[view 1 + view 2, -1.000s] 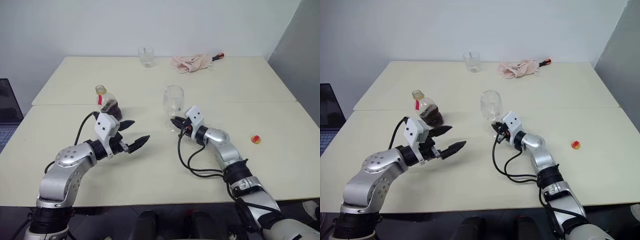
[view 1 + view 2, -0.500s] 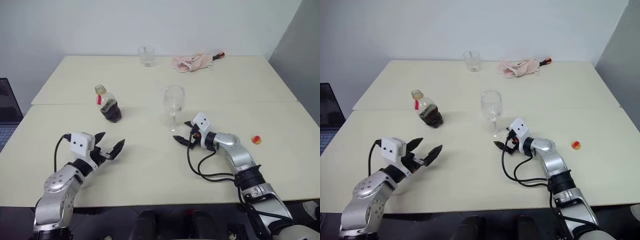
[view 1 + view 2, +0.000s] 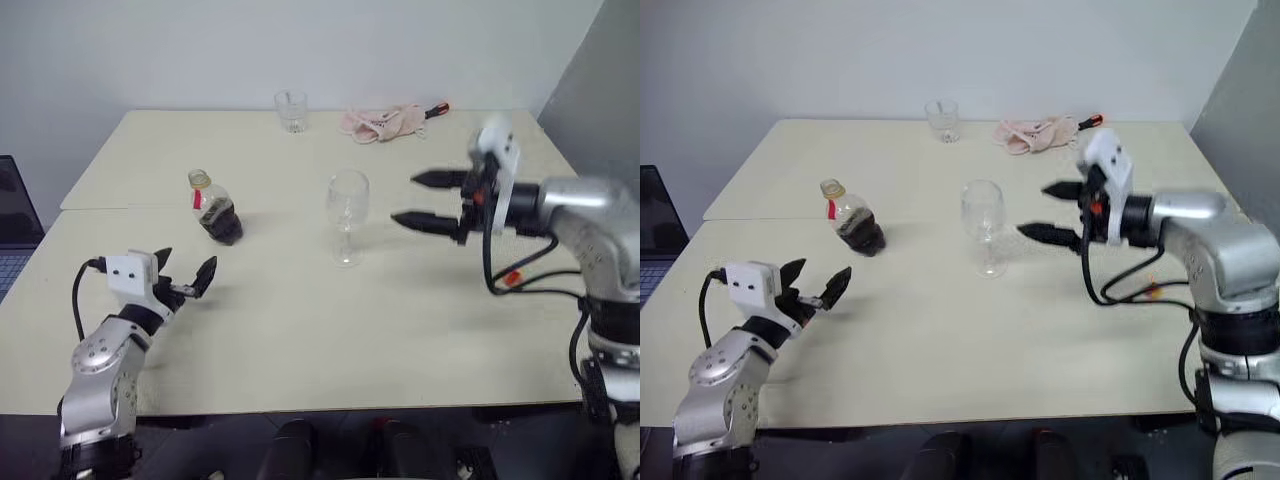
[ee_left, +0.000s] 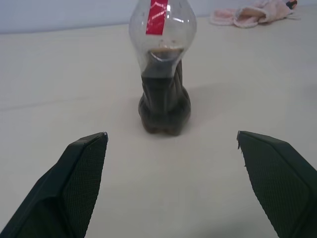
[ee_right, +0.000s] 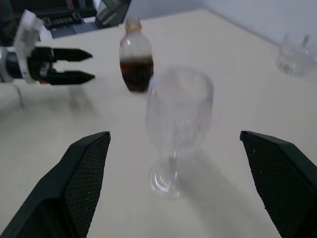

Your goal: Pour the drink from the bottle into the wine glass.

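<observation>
Bottle [image 3: 214, 211] x1 | wine glass [image 3: 347, 215] x1 | tumbler [image 3: 291, 111] x1 | L pincer [image 3: 183, 272] + R pincer [image 3: 427, 201] both spread, empty

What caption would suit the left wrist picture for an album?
Open left gripper facing the bottle, part full of dark drink, on the table.
</observation>
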